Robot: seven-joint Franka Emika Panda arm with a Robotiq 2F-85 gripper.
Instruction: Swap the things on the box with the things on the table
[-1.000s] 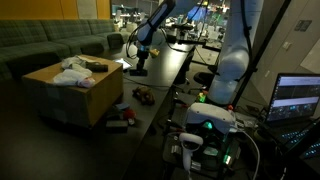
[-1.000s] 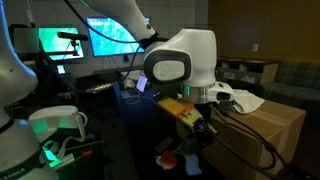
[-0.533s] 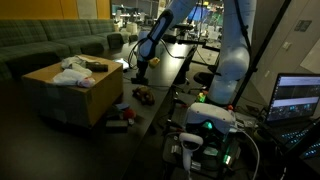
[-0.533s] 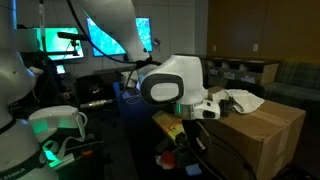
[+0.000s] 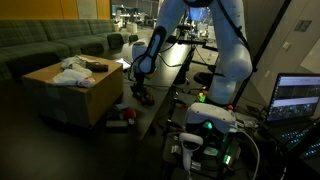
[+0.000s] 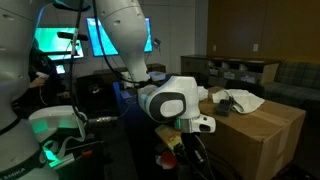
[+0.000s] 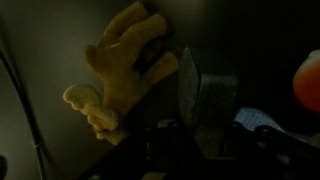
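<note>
The tan box (image 5: 68,92) (image 6: 268,124) carries a white cloth (image 5: 72,74) (image 6: 240,100) and a dark item (image 5: 97,66) on its flat top. My gripper (image 5: 140,88) (image 6: 178,128) (image 7: 175,92) hangs low between the box and the black table (image 5: 178,62). It is partly closed beside a yellow plush toy (image 6: 171,143) (image 7: 122,68), which lies on the table. In the wrist view a dark grey block held in the jaws is near the toy's side; the jaws themselves are too dark to make out.
Small objects (image 5: 144,97) and a red-and-white heap (image 5: 120,119) lie low on the dark surface beside the box. A green sofa (image 5: 50,45) runs behind it. Monitors (image 6: 118,35) and a laptop (image 5: 298,98) stand near the robot base. An orange thing (image 7: 309,80) shows at the wrist view's edge.
The arm has come down and nearer the box's front corner, towards the yellow toy. The grip has not changed.
</note>
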